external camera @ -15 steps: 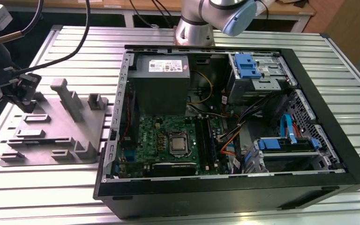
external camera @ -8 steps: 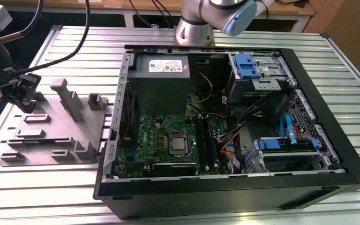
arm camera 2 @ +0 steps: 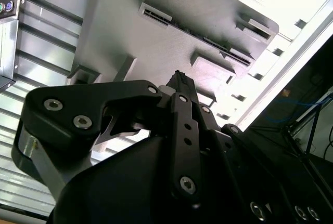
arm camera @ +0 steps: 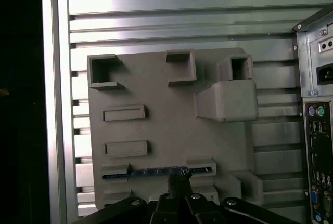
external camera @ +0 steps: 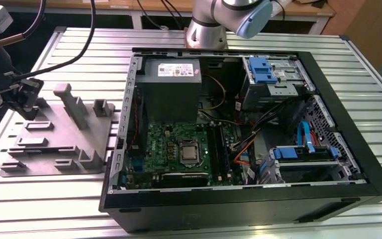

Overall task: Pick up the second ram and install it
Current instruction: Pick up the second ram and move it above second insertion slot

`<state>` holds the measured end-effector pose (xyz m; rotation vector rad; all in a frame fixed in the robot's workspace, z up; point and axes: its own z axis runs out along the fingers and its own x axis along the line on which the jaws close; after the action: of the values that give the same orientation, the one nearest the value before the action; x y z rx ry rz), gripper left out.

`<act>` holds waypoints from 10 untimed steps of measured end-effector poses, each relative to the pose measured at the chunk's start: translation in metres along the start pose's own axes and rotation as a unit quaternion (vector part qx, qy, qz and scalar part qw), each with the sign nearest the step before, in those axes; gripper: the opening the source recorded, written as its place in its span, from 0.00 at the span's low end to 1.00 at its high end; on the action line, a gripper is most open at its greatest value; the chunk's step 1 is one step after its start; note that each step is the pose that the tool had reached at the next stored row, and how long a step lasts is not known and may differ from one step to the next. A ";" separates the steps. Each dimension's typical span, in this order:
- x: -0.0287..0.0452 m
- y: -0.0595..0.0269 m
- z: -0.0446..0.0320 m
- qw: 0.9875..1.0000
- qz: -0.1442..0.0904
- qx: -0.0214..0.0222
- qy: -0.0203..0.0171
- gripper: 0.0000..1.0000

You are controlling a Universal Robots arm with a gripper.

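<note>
Open computer case (external camera: 231,206) lies on slatted metal counter (external camera: 45,209) (motherboard (external camera: 161,144) exposed). Grey plastic tray (external camera: 58,142) sits beside it, toward the exterior view's left.

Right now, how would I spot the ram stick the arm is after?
Find the grey tray on the exterior view's left of the computer case. In the first wrist view the ram is the thin strip spanning two slotted blocks, right by the gripper. Everything around it is grey plastic; it alone is dark and bluish.
</note>
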<state>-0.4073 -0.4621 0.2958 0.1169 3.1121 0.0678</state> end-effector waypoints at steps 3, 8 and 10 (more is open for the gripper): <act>0.0001 0.0000 0.0005 1.000 -0.013 0.000 0.001 0.10; 0.0001 -0.0001 0.0025 0.998 -0.058 -0.001 0.003 0.10; 0.0001 -0.0002 0.0035 0.997 -0.077 -0.002 0.003 0.10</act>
<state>-0.4074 -0.4621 0.2923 -0.1220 3.1153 0.0708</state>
